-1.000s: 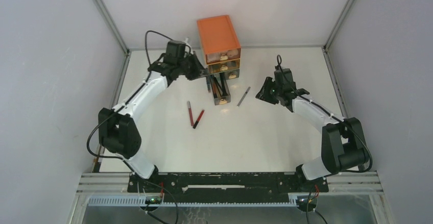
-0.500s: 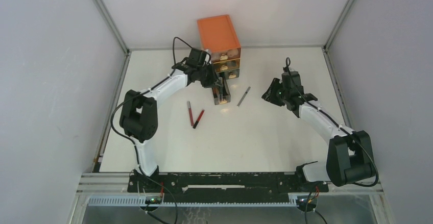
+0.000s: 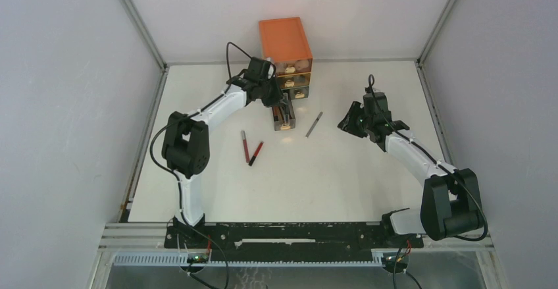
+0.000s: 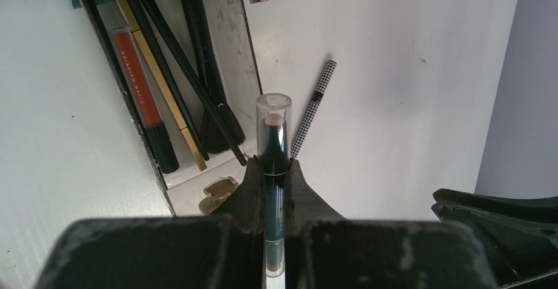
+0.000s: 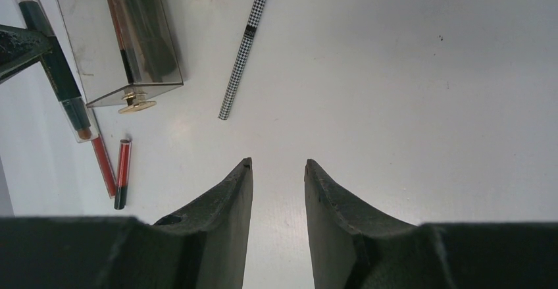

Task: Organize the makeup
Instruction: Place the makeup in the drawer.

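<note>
Grey walls (image 3: 66, 105) enclose a white counter (image 3: 342, 177), with both arms reaching in from its near edge. At the far edge stands an orange chest (image 3: 283, 37) of four drawers. One clear drawer (image 3: 284, 116) is drawn out toward us, its gold knob (image 5: 137, 105) at the front.

We see the left end effector (image 4: 274, 170) pressed together on a clear-capped pencil (image 4: 274, 121). The dark barrel is pinched between the fingers and the cap projects forward. This pencil is held off the counter, above the drawn-out drawer.

Inside the drawer lie several thin black brushes (image 4: 191, 72), a gold-barrelled pencil (image 4: 158, 81) and a red tube (image 4: 139, 81), all roughly lengthwise.

The right end effector (image 5: 276, 167) is spread, holds nothing, and hovers over bare counter to the right of the drawer. A houndstooth pencil (image 5: 244, 51) lies flat on the counter between it and the drawer, apart from both.

Two red pencils (image 3: 250, 149) lie close together on the counter, on the near left side of the drawer. We cannot tell from these views whether they touch.

The contents of the two upper drawers are too small to make out.
</note>
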